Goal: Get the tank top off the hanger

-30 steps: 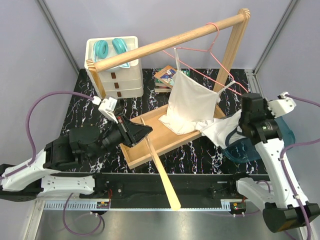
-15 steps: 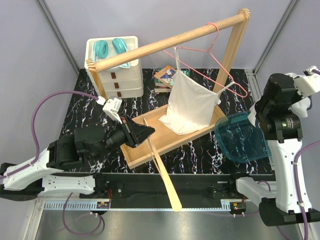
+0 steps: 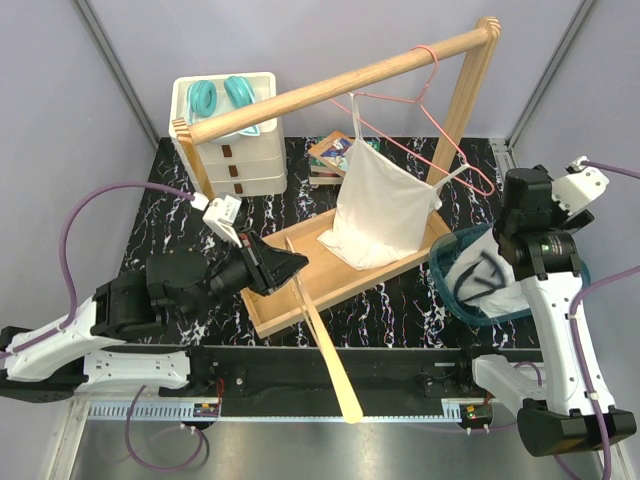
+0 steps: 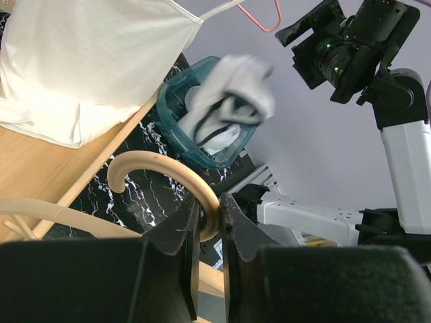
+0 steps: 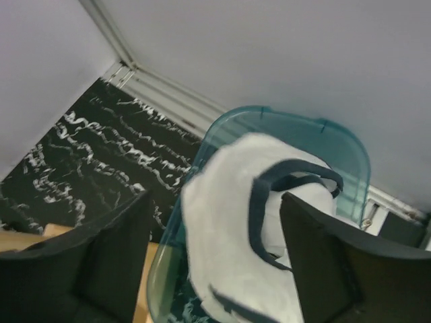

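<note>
1. The left end effector (image 4: 210,222) is clenched on the curved hook of the wooden hanger (image 4: 158,168). Its own dark fingers hide the lower end of the hook.
2. In the top view, one long arm of the hanger runs out past the near edge of the table (image 3: 400,300). The left arm covers much of the rest of the hanger.
3. The right end effector (image 5: 215,202) is released, its fingers spread wide with nothing between them, above the teal bin (image 5: 337,145).
4. The tank top (image 5: 229,222), white with dark trim, is bunched at the mouth of the bin, off the hanger. It is blurred in both wrist views, so I cannot tell whether it lies on the bottom or only on the rim.
5. The bin's near wall and the right arm cut off the lower folds of the tank top in the top view.
6. A second white garment (image 3: 385,205) hangs from a pink wire hanger (image 3: 420,100) on the wooden rail (image 3: 330,85). Its hem is crumpled on the wooden tray (image 3: 300,285).
</note>
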### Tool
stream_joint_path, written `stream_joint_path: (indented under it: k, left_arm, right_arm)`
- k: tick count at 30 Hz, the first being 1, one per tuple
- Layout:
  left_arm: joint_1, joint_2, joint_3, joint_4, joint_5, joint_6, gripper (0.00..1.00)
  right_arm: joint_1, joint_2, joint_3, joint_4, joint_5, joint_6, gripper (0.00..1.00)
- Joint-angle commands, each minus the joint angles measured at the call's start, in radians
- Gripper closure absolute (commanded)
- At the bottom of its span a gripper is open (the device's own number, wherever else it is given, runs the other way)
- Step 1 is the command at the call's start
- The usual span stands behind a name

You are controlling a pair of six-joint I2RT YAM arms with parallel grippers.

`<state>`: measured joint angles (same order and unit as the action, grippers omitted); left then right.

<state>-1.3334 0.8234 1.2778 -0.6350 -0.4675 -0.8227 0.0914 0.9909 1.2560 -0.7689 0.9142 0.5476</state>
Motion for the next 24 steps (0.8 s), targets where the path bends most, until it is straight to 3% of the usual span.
stream_joint_path:
  k: [1, 5, 8, 14, 15, 19, 24]
  left_arm:
    - [0.0, 0.005, 0.011, 0.051, 0.001, -0.024, 1.0]
    - [0.0, 0.02, 0.008, 0.054, -0.01, -0.03, 1.0]
    - [0.0, 0.037, 0.011, 0.055, -0.019, -0.027, 1.0]
    - [0.0, 0.052, 0.0, 0.054, -0.077, -0.044, 1.0]
    - [0.0, 0.052, -0.003, 0.052, -0.091, -0.046, 1.0]
    - [0.0, 0.062, -0.014, 0.052, -0.111, -0.049, 1.0]
    - [0.0, 0.086, -0.003, 0.035, -0.132, -0.035, 1.0]
  right_arm:
    - [-0.005, -0.041, 0.036, -0.127, -0.125, 0.1, 0.1]
    - [-0.005, -0.076, 0.083, -0.251, -0.219, 0.107, 0.01]
    - [-0.004, -0.135, 0.062, -0.308, -0.386, 0.121, 0.0]
    - [-0.004, -0.228, -0.036, -0.404, -0.854, 0.042, 0.0]
    - [-0.004, -0.235, -0.049, -0.418, -0.999, 0.023, 0.0]
    - [-0.005, -0.268, -0.105, -0.5, -1.274, -0.04, 0.0]
    - [-0.004, -0.333, -0.174, -0.419, -1.686, -0.113, 0.01]
